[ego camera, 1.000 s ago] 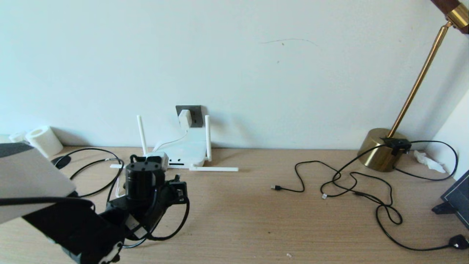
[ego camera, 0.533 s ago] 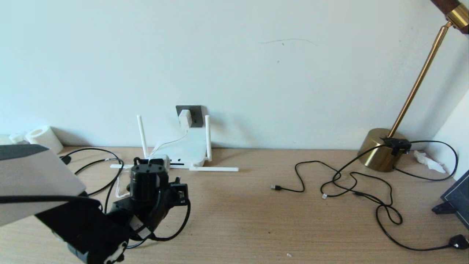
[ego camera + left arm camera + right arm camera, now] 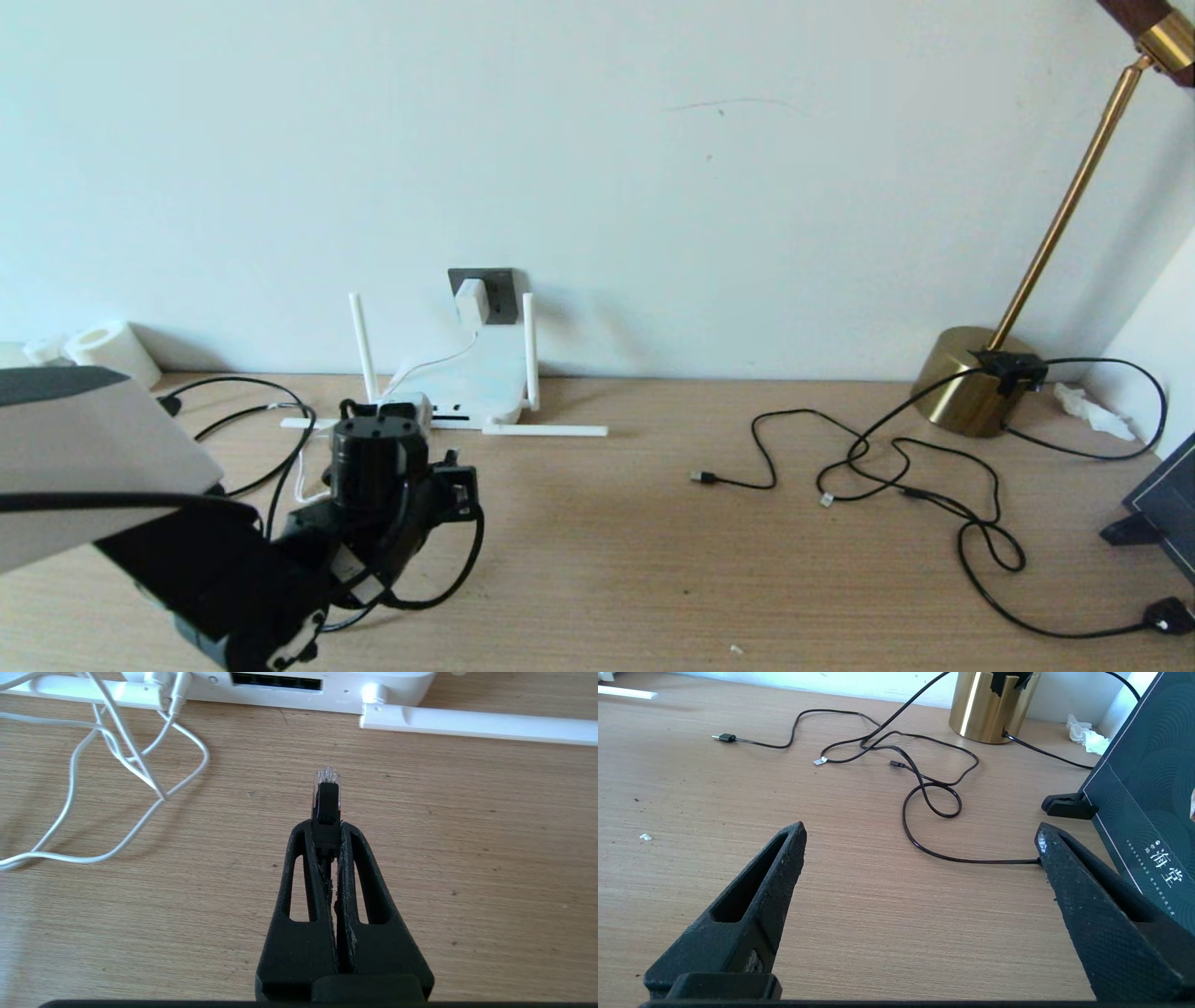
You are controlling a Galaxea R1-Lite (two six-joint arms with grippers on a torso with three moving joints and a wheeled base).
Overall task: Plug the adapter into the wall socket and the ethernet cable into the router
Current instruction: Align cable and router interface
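The white adapter sits in the dark grey wall socket, and its thin white cord runs down to the router. The white router lies flat below the socket, with two antennas upright and two flat on the table. My left gripper is shut on the ethernet cable's plug. The plug's clear tip points at the router's row of dark ports, a short way off and slightly to one side. The black ethernet cable loops behind my left arm. My right gripper hangs open over bare table on the right.
Loose white cord lies beside the port edge, and a flat antenna lies across the table on the other side. Thin black cords with USB ends, a brass lamp base, a dark box and a paper roll stand around.
My left arm has shifted slightly right and a little lower in the head view, still gripping the plug. Nothing else has moved.
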